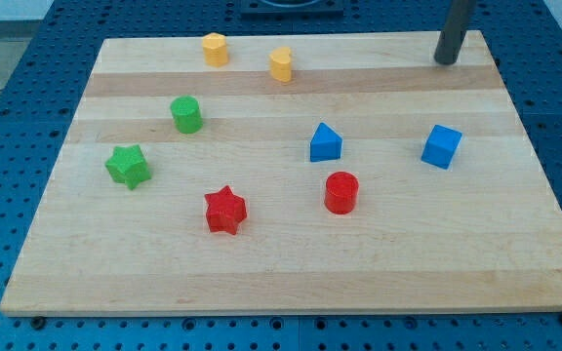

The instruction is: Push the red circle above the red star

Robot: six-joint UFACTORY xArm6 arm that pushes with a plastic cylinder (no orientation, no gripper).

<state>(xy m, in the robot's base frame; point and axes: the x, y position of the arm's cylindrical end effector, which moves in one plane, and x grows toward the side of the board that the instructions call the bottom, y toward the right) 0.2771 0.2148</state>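
The red circle (341, 192) sits on the wooden board right of centre, toward the view's bottom. The red star (225, 210) lies to its left, slightly lower, with a wide gap between them. My tip (445, 59) rests at the board's top right corner, far above and to the right of the red circle, touching no block.
A blue triangular block (325, 142) stands just above the red circle, and a blue cube (441, 146) is to the right. A green circle (185, 114) and green star (128, 166) are at the left. Two yellow blocks (215, 49) (281, 64) are at the top. The board (291, 278) lies on a blue pegboard table.
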